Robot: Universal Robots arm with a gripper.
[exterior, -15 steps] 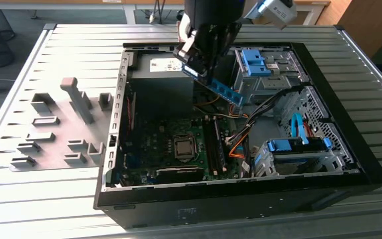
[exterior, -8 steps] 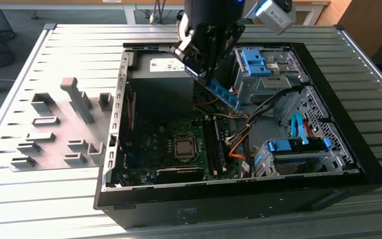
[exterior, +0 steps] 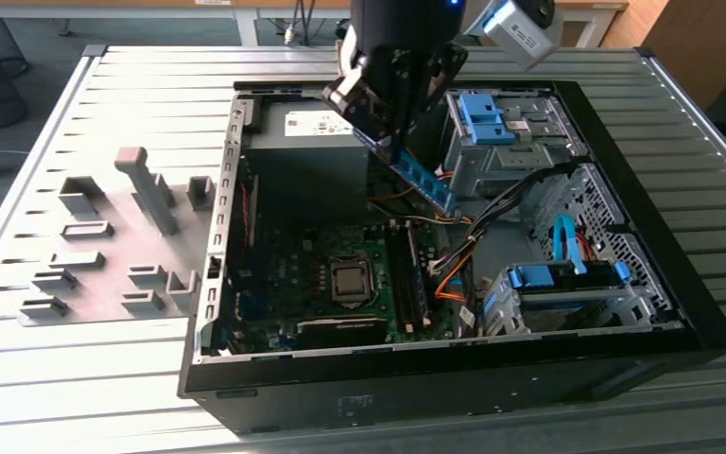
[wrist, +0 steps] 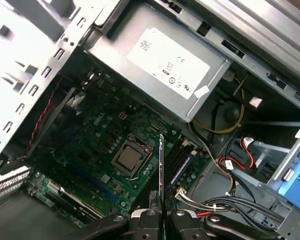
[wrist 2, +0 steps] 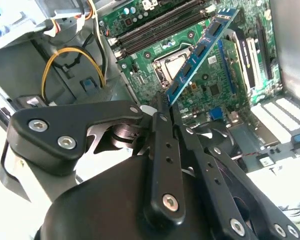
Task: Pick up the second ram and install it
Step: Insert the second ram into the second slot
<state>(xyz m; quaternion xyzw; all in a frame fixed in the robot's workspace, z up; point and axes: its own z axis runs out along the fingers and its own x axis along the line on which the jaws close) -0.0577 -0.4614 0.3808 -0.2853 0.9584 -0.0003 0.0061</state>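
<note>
Leftmost, we see a grey plastic holder tray (exterior: 98, 255) with upright blocks lying on the ribbed metal table (exterior: 703, 189), just beside the open black computer case (exterior: 464, 383). Above the case's far edge our black gripper (exterior: 395, 142) is clamped on the second ram (exterior: 423, 178), a long thin blue-green circuit-board stick with dark chips, tilted and held clear over the green motherboard (exterior: 290, 274). In the second wrist view the stick (wrist 2: 200, 50) juts from the fingers (wrist 2: 162, 150); in the first wrist view it (wrist: 161, 175) appears edge-on. A grey power supply (wrist: 155, 70) carries a white label whose print we cannot read.
</note>
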